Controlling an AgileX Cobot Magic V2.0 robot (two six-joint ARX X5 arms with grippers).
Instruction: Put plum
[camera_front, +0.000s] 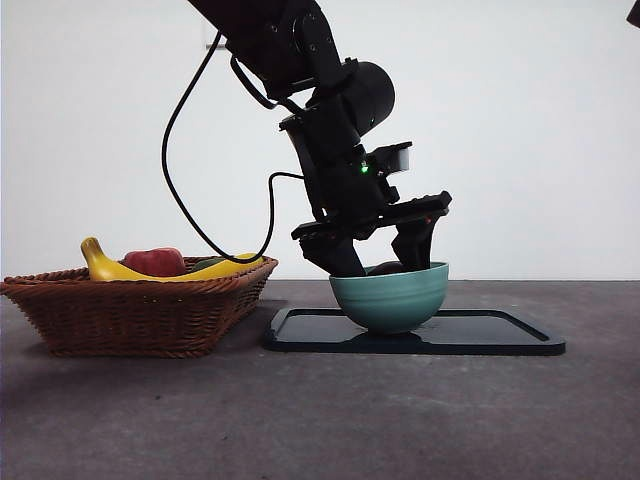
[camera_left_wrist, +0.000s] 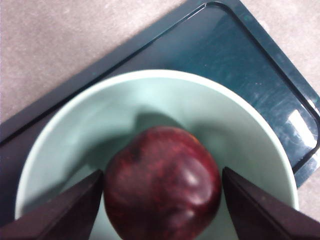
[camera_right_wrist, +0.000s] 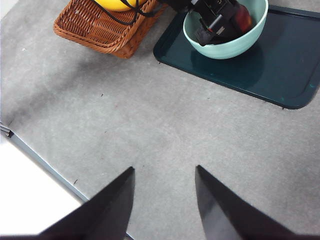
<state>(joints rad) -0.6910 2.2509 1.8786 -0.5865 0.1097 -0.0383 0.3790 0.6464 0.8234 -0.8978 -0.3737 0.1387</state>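
Table (camera_front: 320, 410): grey surface, nearest the front camera; carries the basket and the tray.
Basket (camera_front: 135, 305): woven, beside the tray; holds a banana (camera_front: 110, 265) and a red apple (camera_front: 155, 262). Right wrist view shows only its corner.
Tray (camera_front: 500, 335): dark, flat, under the bowl. Wrist views show its raised rim from above.
Bowl (camera_front: 390, 295): pale green, standing on the tray.
Left gripper (camera_left_wrist: 162, 200): lowered into the bowl, jaws on either side of the plum; contact with the skin cannot be confirmed.
Plum (camera_left_wrist: 162, 197): dark maroon, inside the bowl; front view shows only its top above the rim.
Right gripper (camera_right_wrist: 165, 200): jaws apart, above bare table, well apart from the tray.
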